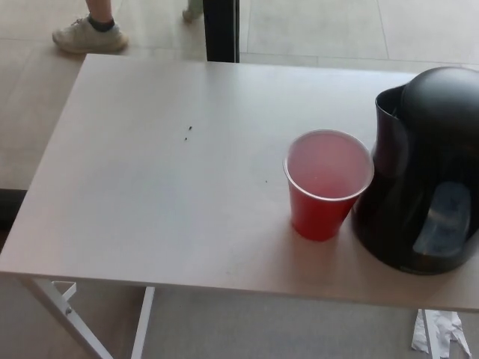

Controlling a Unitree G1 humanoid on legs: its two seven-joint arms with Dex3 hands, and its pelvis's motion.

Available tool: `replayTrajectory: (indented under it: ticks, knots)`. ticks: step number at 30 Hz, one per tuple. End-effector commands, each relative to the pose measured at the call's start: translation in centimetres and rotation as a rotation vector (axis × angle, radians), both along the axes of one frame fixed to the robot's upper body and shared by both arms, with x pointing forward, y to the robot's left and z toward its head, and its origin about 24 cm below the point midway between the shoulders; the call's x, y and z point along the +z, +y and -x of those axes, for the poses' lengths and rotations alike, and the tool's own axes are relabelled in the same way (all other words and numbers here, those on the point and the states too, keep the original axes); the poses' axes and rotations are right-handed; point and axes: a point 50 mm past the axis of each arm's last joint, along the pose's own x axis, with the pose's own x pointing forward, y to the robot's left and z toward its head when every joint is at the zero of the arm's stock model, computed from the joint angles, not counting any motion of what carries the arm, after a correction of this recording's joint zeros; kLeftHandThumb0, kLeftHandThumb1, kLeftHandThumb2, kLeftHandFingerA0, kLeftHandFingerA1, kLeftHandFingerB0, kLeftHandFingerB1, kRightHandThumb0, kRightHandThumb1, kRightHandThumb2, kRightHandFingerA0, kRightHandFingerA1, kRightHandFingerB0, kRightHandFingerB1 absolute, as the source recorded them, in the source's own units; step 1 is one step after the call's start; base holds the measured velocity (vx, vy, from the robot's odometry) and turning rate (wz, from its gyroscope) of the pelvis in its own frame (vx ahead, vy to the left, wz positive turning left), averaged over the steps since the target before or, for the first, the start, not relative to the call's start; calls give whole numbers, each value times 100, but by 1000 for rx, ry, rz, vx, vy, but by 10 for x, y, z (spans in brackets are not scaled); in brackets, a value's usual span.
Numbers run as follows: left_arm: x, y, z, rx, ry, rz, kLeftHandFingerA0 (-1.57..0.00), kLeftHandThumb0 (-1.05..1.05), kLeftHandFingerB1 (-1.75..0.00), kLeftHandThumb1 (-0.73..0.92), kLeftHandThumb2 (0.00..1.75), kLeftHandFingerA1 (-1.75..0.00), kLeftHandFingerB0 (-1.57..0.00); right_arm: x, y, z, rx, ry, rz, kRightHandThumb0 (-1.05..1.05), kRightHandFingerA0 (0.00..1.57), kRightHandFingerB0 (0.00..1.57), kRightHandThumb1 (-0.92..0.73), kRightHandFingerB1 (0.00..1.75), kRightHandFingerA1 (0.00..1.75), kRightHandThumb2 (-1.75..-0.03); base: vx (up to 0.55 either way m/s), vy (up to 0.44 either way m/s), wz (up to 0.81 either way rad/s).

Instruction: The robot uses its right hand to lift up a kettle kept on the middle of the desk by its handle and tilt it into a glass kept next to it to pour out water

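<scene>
A pale table (150,187) is seen filling most of the frame, from the upper left down to the lower right. At the right edge of the frame a black kettle (423,172) is stood upright on the table, with its spout turned to the left and a clear window low on its side. Just beside it, on its left, a red cup (325,187) is placed upright; whether the two are touching cannot be told. Two small dark specks (188,132) are seen near the middle of the table. At the upper left, a person's shoe (88,36) is seen on the floor. Neither robot hand is shown, so their state cannot be told.
</scene>
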Motion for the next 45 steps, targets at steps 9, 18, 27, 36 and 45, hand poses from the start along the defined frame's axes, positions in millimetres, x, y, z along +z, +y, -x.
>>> replayTrajectory:
  ticks: [9,18,27,36,45]
  knots:
    - [5,5,2,26,-69,38,-67,-73,-53,63,59,-58,-58,37,-28,-7,-294,-363,-142,-81,34,0,-58,42,76,-97,0,0,0]
    - [-1,1,6,14,-52,54,-66,-73,-55,65,59,-60,-54,107,-29,-69,-41,-663,-153,-89,5,0,-57,42,63,-98,0,0,0]
    - [-3,-2,4,-12,-33,49,-65,-78,-55,64,59,-60,-48,165,34,-156,361,-850,-248,-87,11,2,-51,51,57,-92,0,0,0]
    - [-3,-1,4,-10,-26,54,-63,-74,-55,65,60,-60,-48,166,98,-192,640,-724,-207,-84,6,5,-55,11,42,-92,0,0,0]
    - [-3,-2,4,-23,-21,48,-65,-76,-52,64,59,-58,-48,140,127,-206,759,-590,-313,-72,25,1,-49,18,57,-87,0,0,0]
